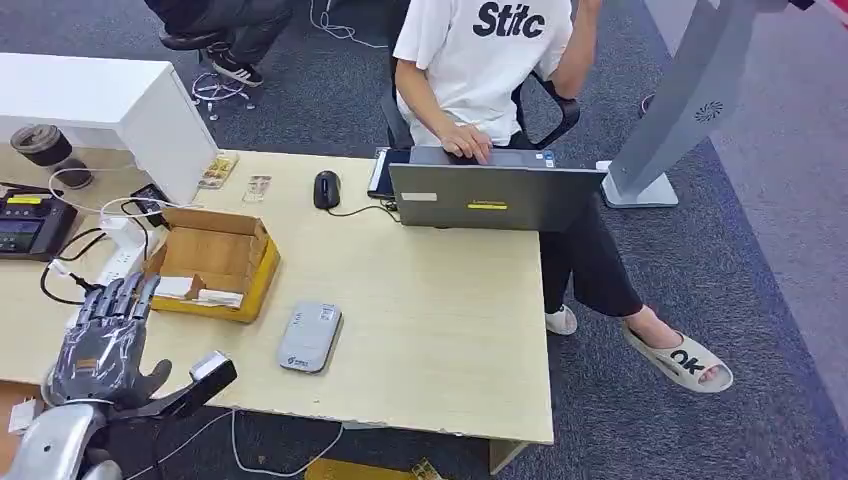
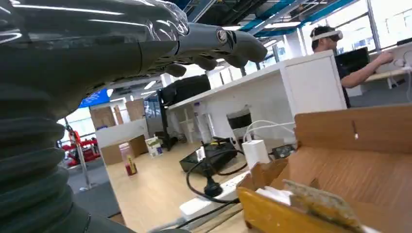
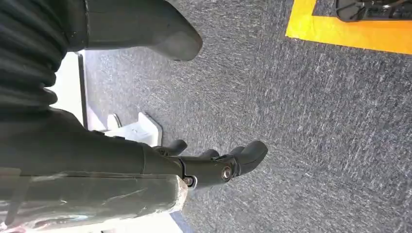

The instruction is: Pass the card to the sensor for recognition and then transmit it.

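At the far left of the table, a dark device with a small screen lies among black and white cables, beside a white power strip. A white cabinet stands on the table behind them.

The left hand hovers well above the near left corner of the table, palm down, fingers stretched out and apart, pointing toward the cardboard box; its thumb sticks out to the side. It holds nothing and touches nothing. In the left wrist view the same fingers reach forward, slightly bent, in the air above the box, clear of its rim.

The box sits open just ahead of that hand, with white cards or papers lying in its near end. Which of them is the task's card I cannot tell. Just beyond the box, small flat packets lie by the cabinet.

To the right of the box, near the table's front edge, lies the grey card sensor, flat and apart from both box and hand.

Farther back a black mouse rests beside a grey laptop, where a seated person in a white shirt has one hand on the keys.

The right hand hangs over grey carpet, its fingers nearly straight and apart from the thumb, with nothing in them.
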{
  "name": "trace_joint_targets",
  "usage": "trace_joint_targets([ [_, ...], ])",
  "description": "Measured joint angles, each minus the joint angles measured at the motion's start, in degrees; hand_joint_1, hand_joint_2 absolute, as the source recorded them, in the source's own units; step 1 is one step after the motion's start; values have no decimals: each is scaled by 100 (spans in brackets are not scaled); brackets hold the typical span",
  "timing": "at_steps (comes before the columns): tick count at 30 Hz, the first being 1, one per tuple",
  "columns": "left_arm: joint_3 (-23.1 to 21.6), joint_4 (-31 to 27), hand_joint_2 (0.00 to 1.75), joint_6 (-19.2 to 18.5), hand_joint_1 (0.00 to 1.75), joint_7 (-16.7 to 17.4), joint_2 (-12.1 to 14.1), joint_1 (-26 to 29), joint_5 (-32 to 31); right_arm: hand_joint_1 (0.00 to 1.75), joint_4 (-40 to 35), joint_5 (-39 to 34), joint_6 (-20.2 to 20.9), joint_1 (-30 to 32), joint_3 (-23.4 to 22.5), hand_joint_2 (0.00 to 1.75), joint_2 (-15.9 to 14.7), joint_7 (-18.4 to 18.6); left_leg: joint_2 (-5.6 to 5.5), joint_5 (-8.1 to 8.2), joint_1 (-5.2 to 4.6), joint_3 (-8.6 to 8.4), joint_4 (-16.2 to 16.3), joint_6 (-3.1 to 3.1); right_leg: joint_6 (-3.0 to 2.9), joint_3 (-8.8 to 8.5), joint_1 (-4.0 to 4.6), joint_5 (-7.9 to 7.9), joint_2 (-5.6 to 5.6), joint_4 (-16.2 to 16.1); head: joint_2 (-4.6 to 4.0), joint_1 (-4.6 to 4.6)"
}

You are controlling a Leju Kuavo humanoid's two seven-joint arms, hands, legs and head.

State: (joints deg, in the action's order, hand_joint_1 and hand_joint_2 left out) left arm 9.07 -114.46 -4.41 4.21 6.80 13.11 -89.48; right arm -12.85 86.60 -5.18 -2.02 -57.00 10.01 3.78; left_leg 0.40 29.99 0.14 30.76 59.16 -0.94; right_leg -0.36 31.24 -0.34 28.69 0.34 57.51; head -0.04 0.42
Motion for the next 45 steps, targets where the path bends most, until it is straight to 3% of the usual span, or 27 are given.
trace_joint_targets([
  [6,20,67,175,-243,0,131,131,-9,-46,0,0,50,20,-4,-33,175,4,-4,-5,-5,0,-1,0,1,0,-5,0,-3,-4,0,0,0],
  [16,26,624,175,89,0,658,441,-352,-53,0,-26,221,79,-35,-33,175,4,13,-4,-6,1,-3,0,3,-1,-5,0,-5,-3,0,0,0],
  [25,24,867,175,116,0,673,533,-457,-53,0,-35,269,79,-39,-33,175,4,11,-4,-6,0,-3,0,2,-1,-3,0,-4,-2,0,0,0],
  [33,-13,1570,175,409,0,715,623,-804,-53,0,-35,323,109,-55,-13,175,2,-57,-4,-6,1,-5,1,3,-2,-5,0,-5,-2,0,0,-2],
  [45,-343,2407,175,551,0,774,621,-1273,-55,0,-37,323,120,-60,118,175,-4,-37,-3,-6,0,-4,1,3,-2,-3,0,-5,-2,0,0,0],
])
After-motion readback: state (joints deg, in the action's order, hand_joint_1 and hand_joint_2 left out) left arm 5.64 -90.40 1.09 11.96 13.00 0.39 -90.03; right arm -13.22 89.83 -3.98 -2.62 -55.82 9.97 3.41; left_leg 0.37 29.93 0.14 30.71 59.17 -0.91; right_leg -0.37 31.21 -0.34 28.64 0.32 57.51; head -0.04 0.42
